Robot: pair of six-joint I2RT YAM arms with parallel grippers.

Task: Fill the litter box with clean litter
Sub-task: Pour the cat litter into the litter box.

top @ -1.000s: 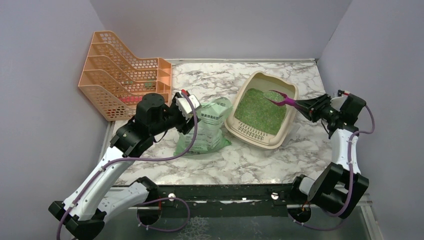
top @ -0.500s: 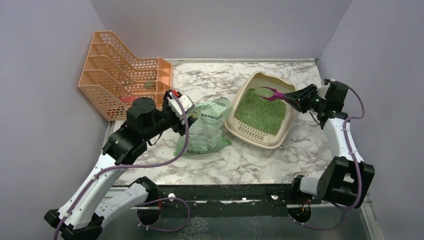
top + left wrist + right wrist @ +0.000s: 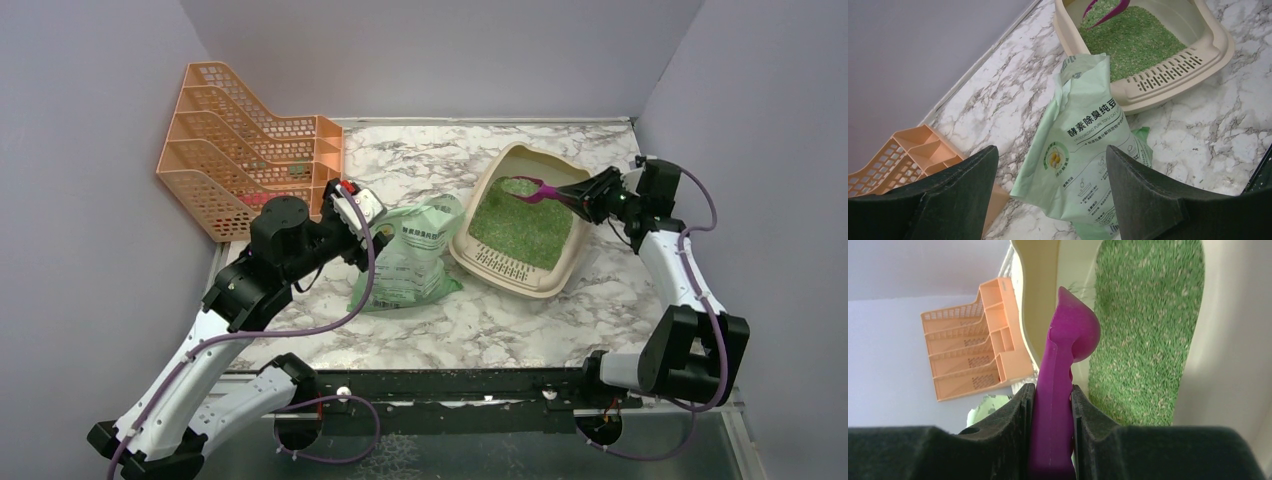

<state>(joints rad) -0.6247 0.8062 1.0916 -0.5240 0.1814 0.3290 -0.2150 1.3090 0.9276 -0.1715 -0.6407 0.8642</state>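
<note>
Right gripper has carried the magenta scoop toward the far end of the litter box; left gripper has drawn back from the bag
Your right jaws are clenched on the scoop's handle, its bowl over the clean litter that covers the box floor; your left jaws stand released, holding nothing, and the bag lies on the table between the orange rack and the box. To level well, keep the bowl shallow, draw it slowly toward the slotted lip, and stay inside the rim so no granules spill
</note>
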